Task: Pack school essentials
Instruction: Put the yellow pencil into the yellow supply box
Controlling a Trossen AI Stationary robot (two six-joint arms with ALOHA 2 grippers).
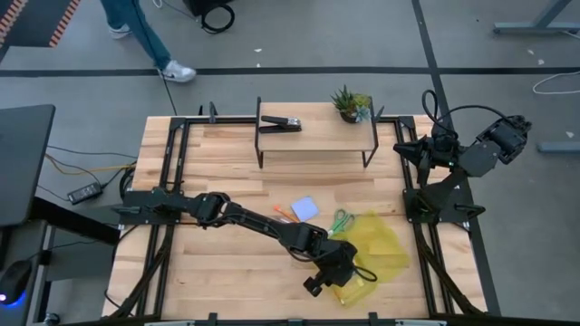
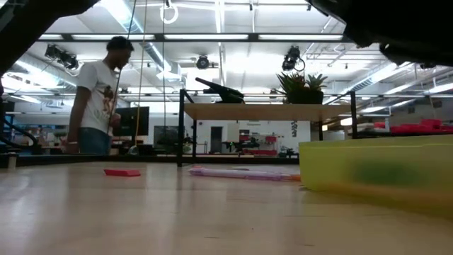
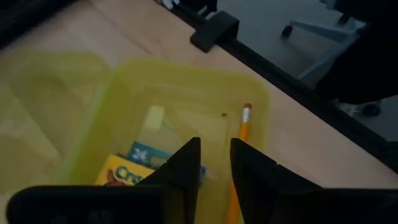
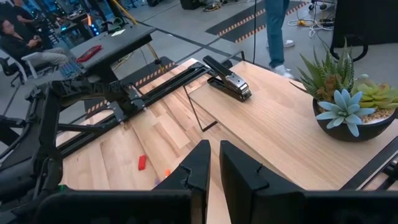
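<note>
An open yellow see-through case [image 1: 373,255] lies on the table at the near right; it also shows in the low view [image 2: 375,173]. Inside it lie the yellow-green crayon box [image 3: 127,171] and an orange pencil [image 3: 244,127]. My left gripper [image 3: 215,158] hovers over the case's inside, open, with the pencil passing under one finger. The pale blue notepad [image 1: 304,208], the green-handled scissors [image 1: 342,220] and pencils [image 1: 282,215] lie flat on the table just beyond the case. A tiny red piece [image 4: 142,162] lies on the wood. My right gripper [image 4: 215,155] is shut and parked at the far right.
A raised wooden shelf [image 1: 317,136] at the far edge carries the black stapler [image 1: 283,123] and the potted plant [image 1: 351,104]. Black rails [image 1: 172,163] run along both table sides. A person [image 2: 99,95] stands beyond the far left corner.
</note>
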